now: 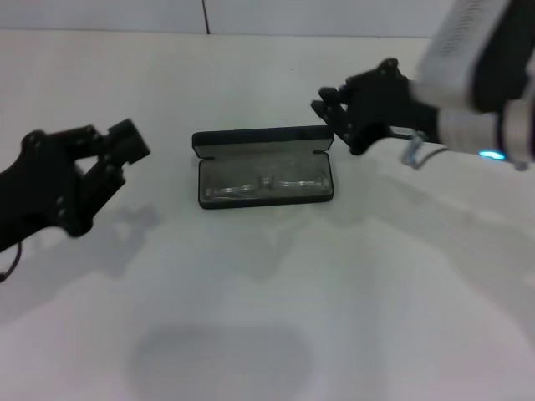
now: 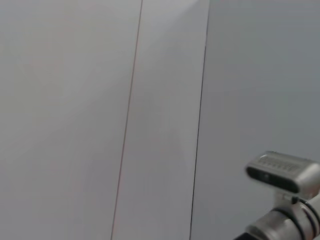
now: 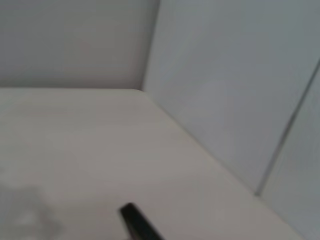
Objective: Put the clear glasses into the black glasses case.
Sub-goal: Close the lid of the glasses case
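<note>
The black glasses case [image 1: 262, 142] lies open at the middle of the white table, its lid standing up along the far side. The clear glasses [image 1: 263, 185] lie inside the case on the grey lining, spanning almost its full length. My right gripper [image 1: 328, 102] hangs just beyond the case's far right corner, apart from it and holding nothing. My left gripper [image 1: 127, 144] hovers left of the case, a short gap away, also empty. Neither wrist view shows the case clearly; a dark tip [image 3: 137, 222] pokes into the right wrist view.
The white table [image 1: 276, 317] stretches around the case, with a pale wall behind it. The left wrist view faces wall panels, with a grey camera [image 2: 281, 172] at one corner. A table edge and wall corner [image 3: 145, 90] show in the right wrist view.
</note>
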